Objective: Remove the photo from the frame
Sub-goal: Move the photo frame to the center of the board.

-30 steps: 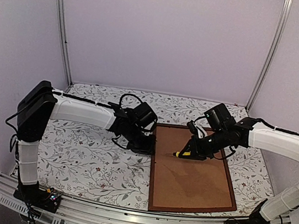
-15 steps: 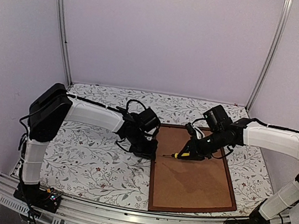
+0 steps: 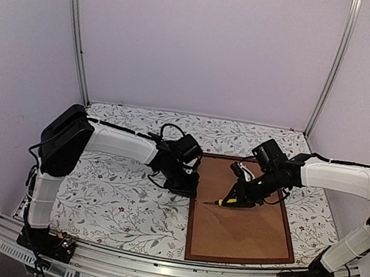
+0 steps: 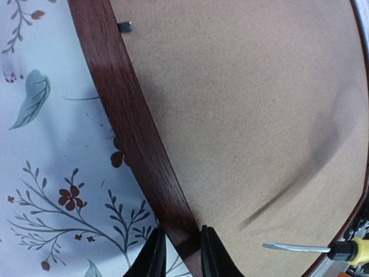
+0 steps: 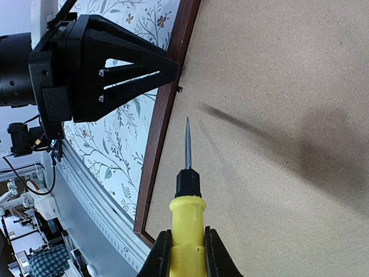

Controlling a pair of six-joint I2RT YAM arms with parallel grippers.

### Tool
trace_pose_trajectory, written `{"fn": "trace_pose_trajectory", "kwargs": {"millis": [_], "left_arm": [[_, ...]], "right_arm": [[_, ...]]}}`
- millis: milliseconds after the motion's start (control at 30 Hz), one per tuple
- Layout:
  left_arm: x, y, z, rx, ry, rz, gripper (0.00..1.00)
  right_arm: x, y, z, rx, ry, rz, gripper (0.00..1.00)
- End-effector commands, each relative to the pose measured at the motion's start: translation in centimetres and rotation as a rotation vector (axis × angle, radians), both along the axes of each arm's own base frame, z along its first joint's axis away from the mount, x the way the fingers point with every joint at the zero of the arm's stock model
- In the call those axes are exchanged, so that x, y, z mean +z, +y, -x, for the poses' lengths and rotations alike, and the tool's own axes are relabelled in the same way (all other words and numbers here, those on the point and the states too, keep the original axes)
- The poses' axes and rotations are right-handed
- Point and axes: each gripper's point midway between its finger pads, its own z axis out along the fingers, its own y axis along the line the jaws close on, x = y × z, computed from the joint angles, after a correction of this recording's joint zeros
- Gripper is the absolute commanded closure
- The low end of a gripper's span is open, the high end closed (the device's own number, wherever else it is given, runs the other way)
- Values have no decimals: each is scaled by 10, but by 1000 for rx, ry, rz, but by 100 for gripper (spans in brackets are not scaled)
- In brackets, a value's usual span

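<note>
Two grips, both closed. The left gripper (image 4: 179,254) has its fingers (image 4: 154,257) pinching the frame (image 4: 124,115) across its left rail, one pad on the outer face and one on the inner lip. The right gripper (image 5: 185,254) is clamped on the yellow handle of a screwdriver (image 5: 185,213). The blade points out ahead of the fingers, low over the backing board (image 5: 277,115), with its tip short of the rail.

Just past the blade tip, a small metal tab (image 5: 180,89) sits against the rail's inner edge, close to the left fingertips.

Farther out, the frame lies face down on the flowered table (image 3: 108,196), and the board fills it edge to edge. The photo is not visible; I judge it is under the board.

Handling, by judgement:
- **Frame:** thin stiff wood, probably light, and likely to skate on the table if levered. The rail pinch beside the tab looks the right place to hold it.
- **Board:** rigid and flat. It should lift from an edge once the tabs are bent clear.
- **Photo:** thin paper, limp, easily creased or scratched by the blade. Take it by a border edge or corner, never the middle.
</note>
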Motion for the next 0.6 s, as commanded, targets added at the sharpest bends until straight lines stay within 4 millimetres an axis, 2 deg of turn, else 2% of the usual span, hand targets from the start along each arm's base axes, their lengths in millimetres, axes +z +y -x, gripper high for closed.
{"fn": "trace_pose_trajectory", "kwargs": {"millis": [0, 267, 567], "left_arm": [[-10, -15, 20, -63, 25, -2, 78], [-9, -25, 40, -85, 33, 0, 79], [-7, -29, 38, -86, 25, 11, 79]], "right_arm": [[12, -1, 1, -7, -26, -40, 100], [14, -5, 6, -19, -27, -42, 100], [13, -6, 8, -18, -21, -38, 100]]}}
